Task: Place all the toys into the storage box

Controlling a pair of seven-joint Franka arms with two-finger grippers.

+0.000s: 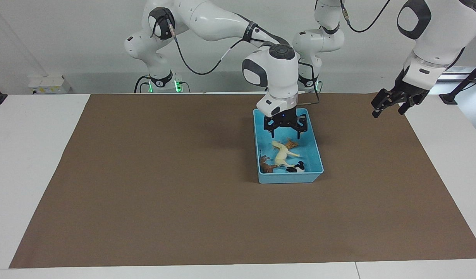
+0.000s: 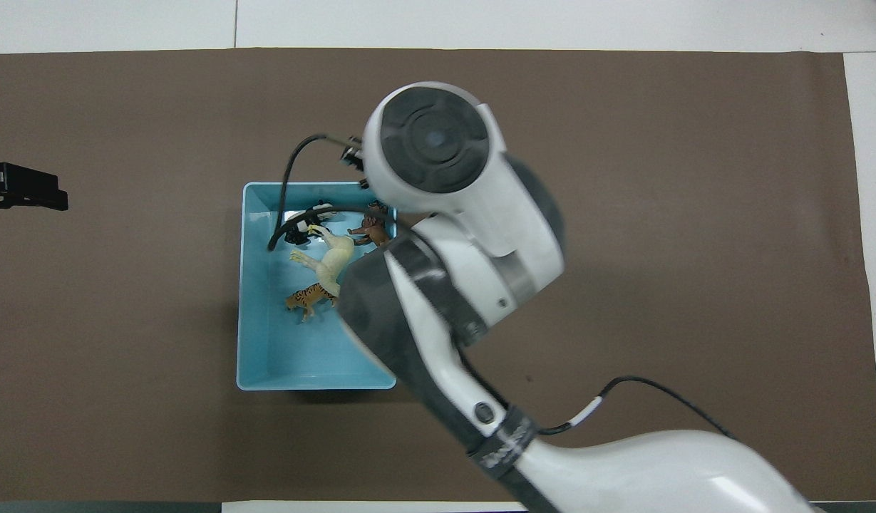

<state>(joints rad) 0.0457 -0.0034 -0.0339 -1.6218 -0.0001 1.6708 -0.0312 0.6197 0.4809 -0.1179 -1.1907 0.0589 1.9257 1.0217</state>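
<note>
The light blue storage box stands on the brown mat, closer to the left arm's end of the table. All the toys lie in it: the orange tiger, the cream-white horse, the brown lion-like animal and the panda. My right gripper hangs open and empty well above the box's rim. My left gripper waits open and empty, raised over the mat's edge at the left arm's end. In the overhead view the right arm covers part of the box and hides its own gripper.
The brown mat covers most of the white table. A black cable from the right wrist loops over the box. A small white block stands off the table past the right arm's end.
</note>
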